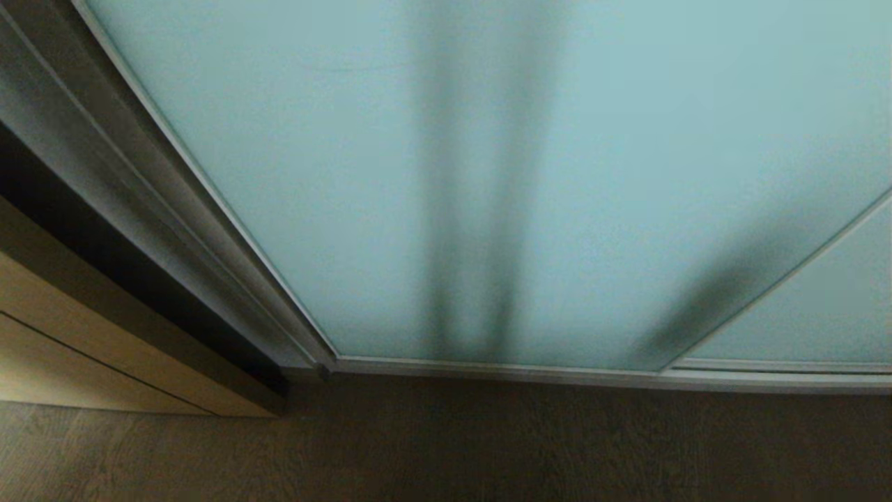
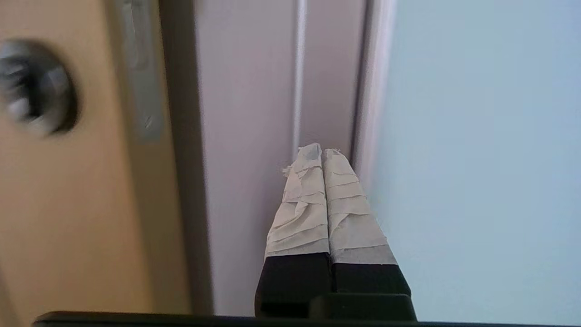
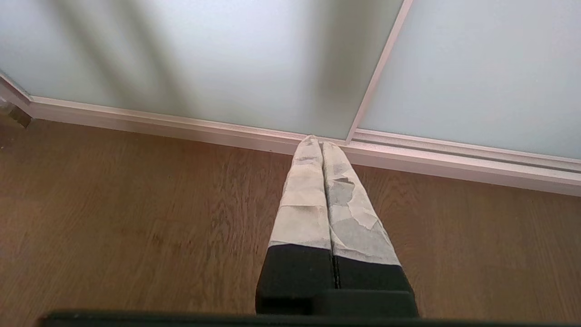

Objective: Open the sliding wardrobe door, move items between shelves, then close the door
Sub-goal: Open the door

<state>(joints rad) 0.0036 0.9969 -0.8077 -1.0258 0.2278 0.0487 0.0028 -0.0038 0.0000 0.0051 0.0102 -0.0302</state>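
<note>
Our left hand (image 2: 321, 152) sits nearest, its taped fingers pressed together and empty, pointing at the silver frame (image 2: 254, 113) beside the door (image 2: 476, 136). Our right hand (image 3: 319, 141) is likewise closed on nothing, aimed down at the wood floor (image 3: 136, 204) by the track (image 3: 454, 156). Neither arm shows from the head. Frosted glass hides the wardrobe's inside; only dark blurred streaks show through the closed door. A tan panel (image 2: 68, 204) carries a blurred round knob (image 2: 34, 86).
</note>
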